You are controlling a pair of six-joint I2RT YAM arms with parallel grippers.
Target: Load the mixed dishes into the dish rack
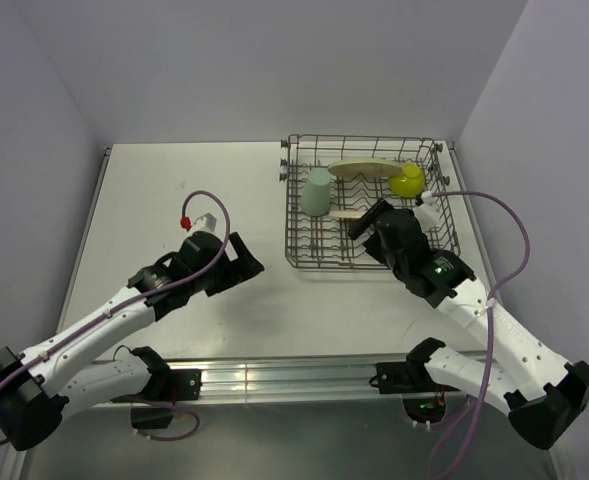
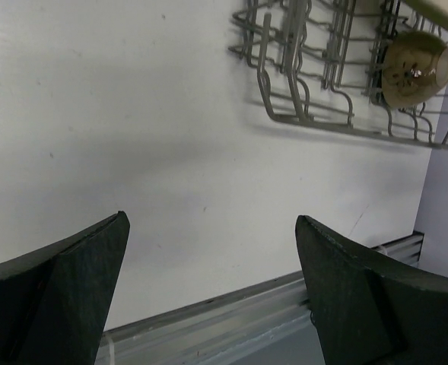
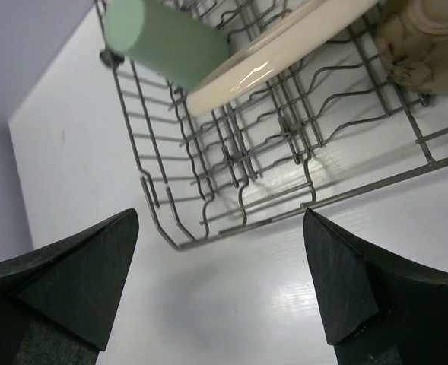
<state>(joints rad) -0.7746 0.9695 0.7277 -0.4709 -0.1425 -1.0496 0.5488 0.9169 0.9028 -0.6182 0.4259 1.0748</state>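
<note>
1. Top view, room: the white surface is boxed in by pale walls at left, back and right. A metal rail runs along the near edge. The rack sits at back right, near the right wall. The left half of the surface is open room.
2. Top view, arms: the left gripper hangs over bare surface, just off the rack's left side. The right gripper is over the rack's near edge.
3. Top view, count in the rack:
   - one mint cup at left
   - one lime bowl at right
   - one cream plate leaning between them
   - a second cream edge just beside the right gripper, mostly hidden
4. Left wrist view: the left gripper is spread wide with nothing between its fingers and bare surface below. A rack corner shows at upper right, holding a tan rounded piece; I cannot tell what it is.
5. Right wrist view: the right gripper is spread wide and empty, over the rack's outer wire. Inside are one mint cup, closed end toward the camera, and one tilted cream plate just beside it.
</note>
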